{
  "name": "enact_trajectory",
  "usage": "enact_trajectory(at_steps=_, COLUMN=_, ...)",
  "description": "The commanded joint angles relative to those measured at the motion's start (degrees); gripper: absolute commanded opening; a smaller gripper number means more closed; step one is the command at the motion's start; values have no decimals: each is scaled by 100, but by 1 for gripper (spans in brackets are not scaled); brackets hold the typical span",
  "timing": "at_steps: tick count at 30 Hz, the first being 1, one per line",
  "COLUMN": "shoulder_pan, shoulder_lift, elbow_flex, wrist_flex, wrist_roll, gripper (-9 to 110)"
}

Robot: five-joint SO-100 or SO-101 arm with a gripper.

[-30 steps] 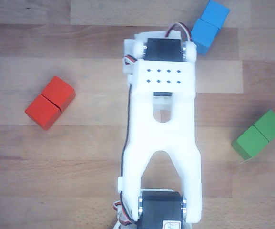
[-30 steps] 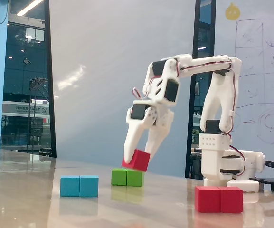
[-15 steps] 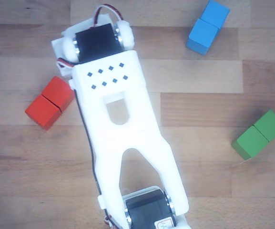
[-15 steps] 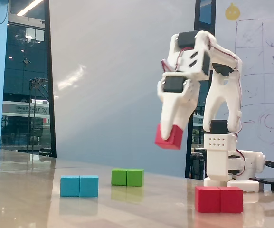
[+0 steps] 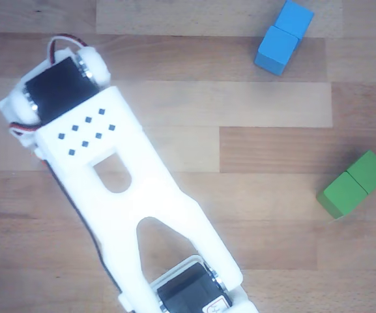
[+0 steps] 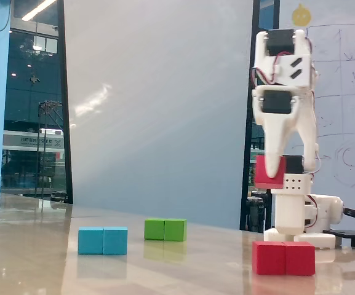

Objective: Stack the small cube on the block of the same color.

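Gripper (image 6: 269,175) first, from the fixed view at table height: it hangs nose-down from the raised arm, its white fingers clamped on the small cube (image 6: 268,173), which sits between the tips well clear of the table. Right underneath, on the wooden table (image 6: 165,264), lies the red two-cube block (image 6: 283,257), its seam facing the camera. The cube hovers above the block's left half as this view shows it, with open air between them. That height looks deliberate to me, enough clearance to line up over the block without knocking it. Farther left sit the blue block (image 6: 103,240) and, behind it, the green block (image 6: 165,229), both well apart from the red one and out of the way.

From the other view, looking straight down, the white arm (image 5: 119,189) runs diagonally from bottom centre to upper left and hides everything beneath it; neither the cube nor the red block shows, nor the fingertips. Only the blue block (image 5: 283,36) at upper right and the green block (image 5: 355,184) at right are visible on the table (image 5: 259,150). I'd judge the carry is nearly finished and the lowering remains, with the cube not yet released.
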Motion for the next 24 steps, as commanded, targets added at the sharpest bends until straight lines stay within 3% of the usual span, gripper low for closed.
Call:
enact_trajectory(at_steps=1, shoulder_pan=-316, shoulder_lift=35, elbow_flex=-589, wrist_flex=-53, wrist_roll=53, gripper=9)
enact_trajectory(at_steps=24, shoulder_pan=-439, shoulder_lift=-1301, elbow_flex=-633, wrist_flex=-598, wrist_roll=26, gripper=9)
